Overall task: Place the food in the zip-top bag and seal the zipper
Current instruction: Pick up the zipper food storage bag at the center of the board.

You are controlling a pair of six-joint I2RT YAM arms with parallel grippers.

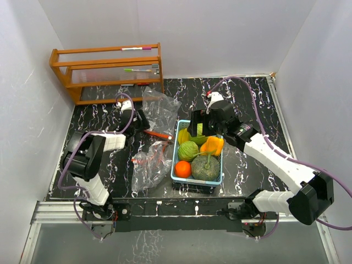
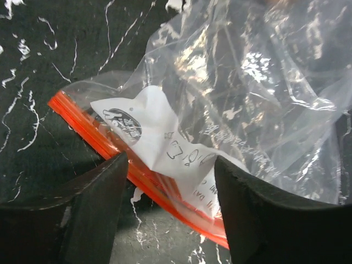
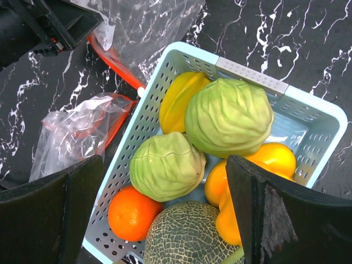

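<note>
The food lies in a light-blue basket [image 1: 175, 177]: two light-green cabbages [image 3: 228, 115] [image 3: 166, 165], a netted melon [image 3: 187, 234], an orange [image 3: 132, 213], yellow-orange peppers [image 3: 242, 187] and a yellow piece [image 3: 179, 99]. My right gripper [image 3: 165, 160] is open and empty, above the basket over the smaller cabbage. A clear zip-top bag [image 2: 247, 82] with an orange zipper [image 2: 110, 148] and a white label [image 2: 157, 135] lies on the black table left of the basket. My left gripper [image 2: 170, 181] is open, its fingers on either side of the zipper edge.
A second crumpled clear bag [image 1: 149, 162] with an orange strip lies left of the basket, nearer the front. A wooden rack [image 1: 107, 69] stands at the back left corner. White walls close in the table on three sides.
</note>
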